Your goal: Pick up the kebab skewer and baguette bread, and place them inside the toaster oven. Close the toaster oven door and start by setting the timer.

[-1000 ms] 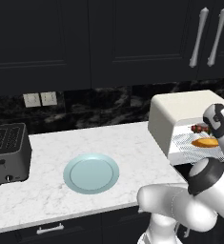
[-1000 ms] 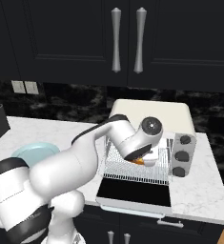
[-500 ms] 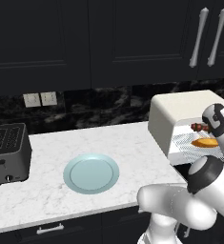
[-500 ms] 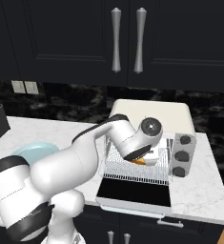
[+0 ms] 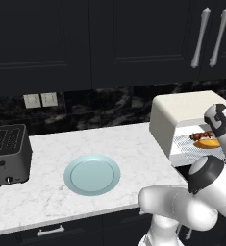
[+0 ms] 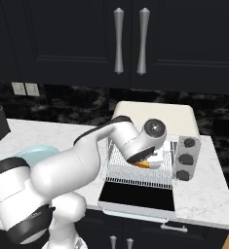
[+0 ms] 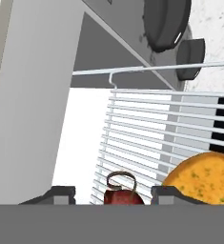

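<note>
The cream toaster oven (image 6: 155, 115) stands at the counter's right end, its glass door (image 6: 138, 193) folded down flat. On its wire rack (image 7: 151, 136) lie the kebab skewer (image 5: 201, 136) and, just in front of it, the golden baguette bread (image 5: 208, 143). My gripper (image 7: 117, 194) is inside the oven mouth, open, its fingertips (image 7: 61, 193) spread wide on either side of the skewer's red end chunk (image 7: 124, 195) without touching it. The baguette (image 7: 204, 177) rests to the right of the fingers. Three round knobs (image 6: 185, 159) run down the oven's right panel; I cannot tell which is the timer.
A pale blue plate (image 5: 92, 174) sits mid-counter, and a dark grey slot toaster (image 5: 7, 153) stands at the far left. Dark cabinets with bar handles (image 6: 130, 41) hang above. My own arm curves in front of the oven's left side.
</note>
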You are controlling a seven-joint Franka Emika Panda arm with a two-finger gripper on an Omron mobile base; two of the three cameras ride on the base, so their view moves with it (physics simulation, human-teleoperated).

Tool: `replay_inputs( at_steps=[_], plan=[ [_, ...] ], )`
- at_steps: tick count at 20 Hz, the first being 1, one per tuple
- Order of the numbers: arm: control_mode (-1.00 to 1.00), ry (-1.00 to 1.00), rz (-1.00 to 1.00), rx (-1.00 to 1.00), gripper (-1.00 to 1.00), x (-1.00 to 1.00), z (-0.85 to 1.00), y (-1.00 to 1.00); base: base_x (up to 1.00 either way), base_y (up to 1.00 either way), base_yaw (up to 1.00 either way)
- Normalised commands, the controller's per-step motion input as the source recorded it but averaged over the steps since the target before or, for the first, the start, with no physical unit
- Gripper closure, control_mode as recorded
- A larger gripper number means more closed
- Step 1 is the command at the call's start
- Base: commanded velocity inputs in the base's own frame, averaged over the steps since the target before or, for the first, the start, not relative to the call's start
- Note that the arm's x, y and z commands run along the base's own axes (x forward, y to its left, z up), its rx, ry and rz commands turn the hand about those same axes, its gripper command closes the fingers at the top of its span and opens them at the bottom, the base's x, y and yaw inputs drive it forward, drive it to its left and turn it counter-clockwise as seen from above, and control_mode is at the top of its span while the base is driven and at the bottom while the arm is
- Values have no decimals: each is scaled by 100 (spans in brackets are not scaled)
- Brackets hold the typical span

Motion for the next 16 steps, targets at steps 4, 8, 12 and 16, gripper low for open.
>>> replay_inputs(
  at_steps=[4,8,12,16],
  plan=[
    [-100,0,0,0,-100,0,0,0,0,0,0],
    [-100,-3,0,0,-100,-3,1,-2,0,0,0],
    [-100,-12,1,0,-100,-32,28,-3,0,0,0],
    [-100,-8,3,0,-100,-28,61,-9,0,0,0]
  ],
)
